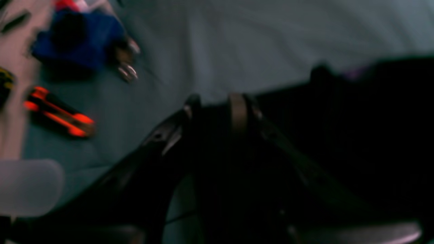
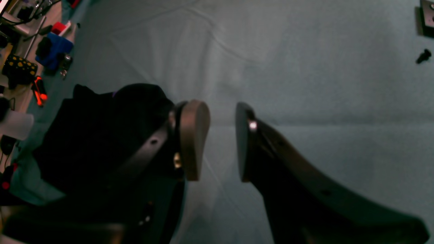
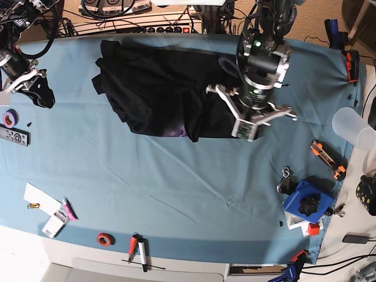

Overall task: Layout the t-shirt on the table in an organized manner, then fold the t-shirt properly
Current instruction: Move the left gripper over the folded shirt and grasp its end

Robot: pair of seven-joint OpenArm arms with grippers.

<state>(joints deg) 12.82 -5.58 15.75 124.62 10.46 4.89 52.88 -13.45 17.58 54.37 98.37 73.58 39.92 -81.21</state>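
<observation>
While the t-shirt (image 3: 158, 88) lies bunched on the table (image 3: 176, 176), the right hand (image 2: 222, 140) hangs spread; the left hand's (image 3: 249, 126) state is unclear.

A: Where does the t-shirt (image 3: 158, 88) lie?

B: At twelve o'clock on the table (image 3: 176, 176), near the far edge: black, crumpled, spread unevenly, not flat.

A: Any print showing?

B: A purple sliver at its six o'clock hem. The table's light blue cloth is creased but smooth around it.
</observation>
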